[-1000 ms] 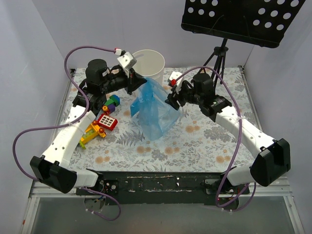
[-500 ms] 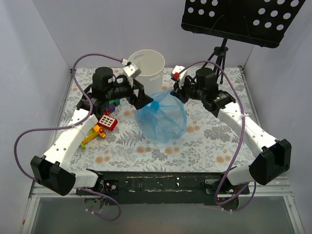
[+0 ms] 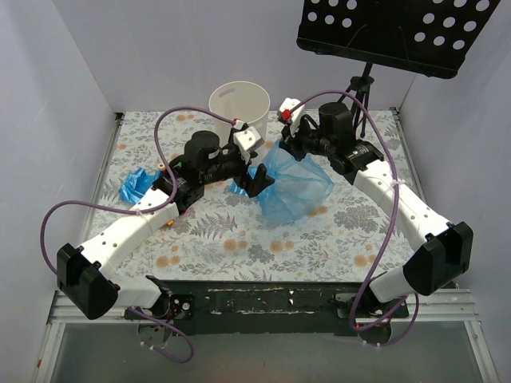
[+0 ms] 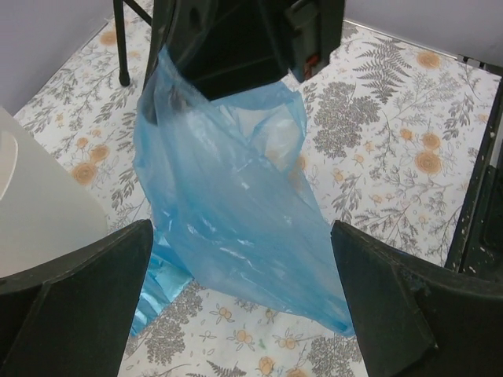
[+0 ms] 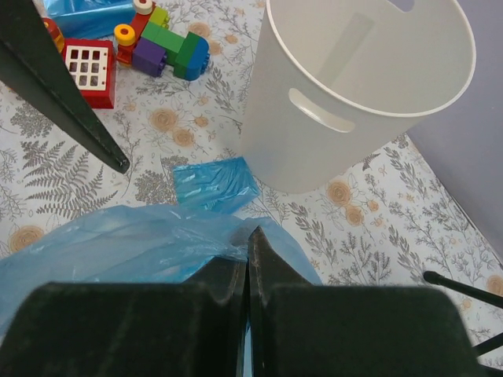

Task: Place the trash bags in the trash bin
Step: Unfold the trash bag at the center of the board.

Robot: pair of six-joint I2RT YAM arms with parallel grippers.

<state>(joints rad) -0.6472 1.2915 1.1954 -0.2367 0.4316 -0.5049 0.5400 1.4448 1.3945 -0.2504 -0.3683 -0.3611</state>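
A floral-print tabletop (image 3: 319,239) sits boxed in by pale walls (image 3: 160,48), and a black perforated music stand (image 3: 399,28) rises at the far right corner. From above, the cream-white trash bin (image 3: 259,112) stands upright near the far edge, centre-left. Just in front of it, an opened blue trash bag (image 3: 299,187) billows over the tabletop, its top edge gathered at the right fingers (image 3: 285,148). The left fingers (image 3: 259,177) reach in at the bag's left side. A second, crumpled blue bag (image 3: 137,183) lies well apart on the left, partly hidden under the left arm.

The left wrist camera shows its own fingers spread wide at the two lower corners, with nothing gripped between them. The blue film hangs ahead of them from the dark right gripper and trails onto the tabletop. The bin's wall fills the left edge.

The right wrist camera shows its fingers pressed together, pinching a fold of the blue film. The bin stands beyond, with its handle slot facing the camera, and its visible interior holds no bag. A small folded blue pack (image 5: 214,184) lies flat at its base. Multicoloured toy blocks (image 5: 161,43) rest farther left.
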